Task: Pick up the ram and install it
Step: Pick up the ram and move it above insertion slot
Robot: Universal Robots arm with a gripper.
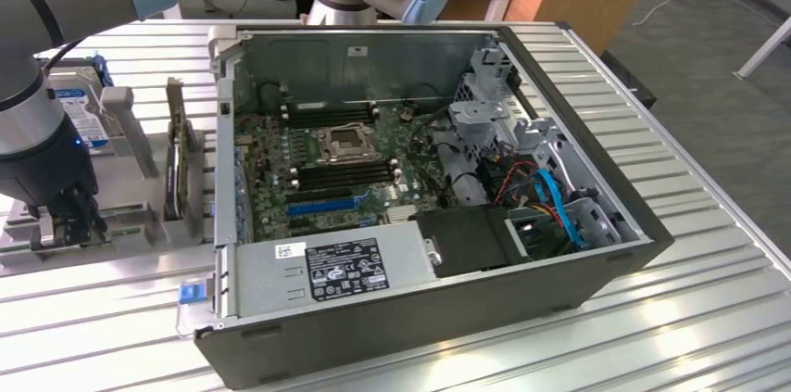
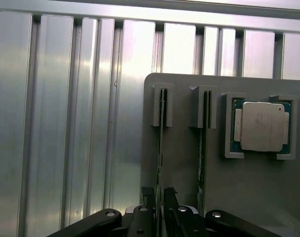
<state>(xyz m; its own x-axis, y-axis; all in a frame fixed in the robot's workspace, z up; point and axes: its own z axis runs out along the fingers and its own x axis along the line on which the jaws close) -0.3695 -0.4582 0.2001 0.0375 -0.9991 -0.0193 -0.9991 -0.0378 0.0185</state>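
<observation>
The ram stands on edge in a slot of a grey holder, seen as a thin green strip. My gripper is down over it. Its two black fingers sit close against either side of the stick, shut on it. A second stick stands in the neighbouring slot. In the exterior view my gripper is lowered onto the holder at the exterior view's left, beside the open computer case. The black memory slots on the motherboard flank the processor socket.
A square silver processor chip lies in its own pocket of the holder. A hard drive with a blue-white label stands behind the gripper. The ribbed metal table surrounds the holder. Cables and drive cages fill the case's right side.
</observation>
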